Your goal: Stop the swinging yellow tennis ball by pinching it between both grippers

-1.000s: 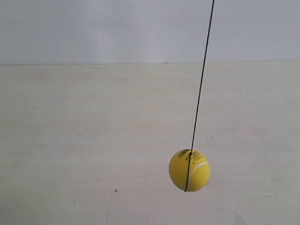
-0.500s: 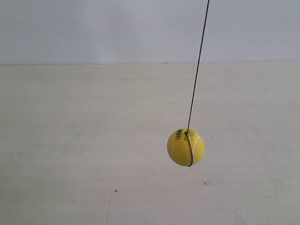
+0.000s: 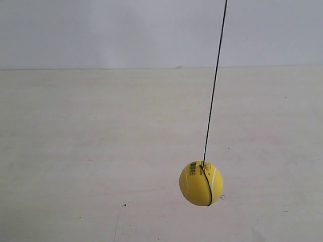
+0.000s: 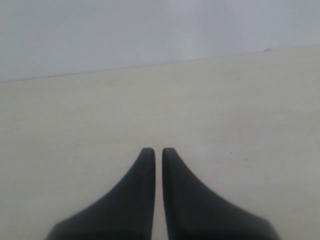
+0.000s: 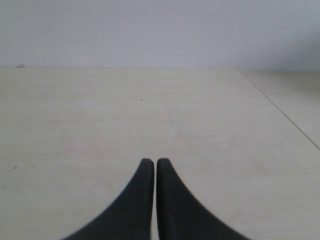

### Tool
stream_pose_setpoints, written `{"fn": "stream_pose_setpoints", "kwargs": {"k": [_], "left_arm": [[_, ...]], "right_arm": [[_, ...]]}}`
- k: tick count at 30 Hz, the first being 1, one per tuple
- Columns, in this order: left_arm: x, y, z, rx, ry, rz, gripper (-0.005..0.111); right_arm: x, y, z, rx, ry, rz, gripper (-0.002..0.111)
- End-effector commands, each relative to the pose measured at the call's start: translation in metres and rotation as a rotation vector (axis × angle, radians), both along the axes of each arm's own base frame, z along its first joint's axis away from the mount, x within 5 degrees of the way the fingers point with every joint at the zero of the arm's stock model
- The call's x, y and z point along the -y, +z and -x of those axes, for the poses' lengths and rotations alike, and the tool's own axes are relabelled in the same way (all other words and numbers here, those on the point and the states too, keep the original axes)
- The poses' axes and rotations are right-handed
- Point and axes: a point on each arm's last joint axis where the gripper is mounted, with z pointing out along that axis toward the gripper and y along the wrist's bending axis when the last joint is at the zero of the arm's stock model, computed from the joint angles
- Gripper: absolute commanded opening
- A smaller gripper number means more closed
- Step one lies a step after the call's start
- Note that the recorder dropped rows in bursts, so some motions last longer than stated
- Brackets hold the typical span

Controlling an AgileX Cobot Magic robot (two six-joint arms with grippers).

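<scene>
The yellow tennis ball (image 3: 201, 183) hangs on a thin dark string (image 3: 214, 85) over the pale table in the exterior view, low and right of centre, its barcode print facing me. Neither arm shows in that view. In the left wrist view my left gripper (image 4: 158, 150) is shut with only a thin slit between its black wedge tips and nothing held. In the right wrist view my right gripper (image 5: 151, 161) is shut too, empty. The ball appears in neither wrist view.
The pale table (image 3: 75, 151) meets a plain grey wall (image 3: 101, 30) behind it. A seam or table edge (image 5: 280, 110) runs diagonally in the right wrist view. Small dark specks dot the tabletop.
The ball swung away and up half a second ago, then came back down and nearer, ending close to where it was a second ago and slightly turned. No gripper entered the exterior view.
</scene>
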Motion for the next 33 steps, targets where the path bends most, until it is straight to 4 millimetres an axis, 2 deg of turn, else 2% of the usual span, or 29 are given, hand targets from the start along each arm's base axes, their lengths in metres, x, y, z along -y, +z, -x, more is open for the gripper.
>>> {"fn": "stream_pose_setpoints", "kwargs": {"k": [1,33], "left_arm": [[0.0001,-0.0007,0.0001,0.001,0.005,0.022,0.005],[0.0001,-0.0005,0.0001,0.003,0.003,0.016,0.005]], "right_arm": [[0.0003,0.0007,0.0003,0.007,-0.003,0.009,0.0],[0.0003,0.002,0.0,0.021,-0.002,0.011,0.0]]}}
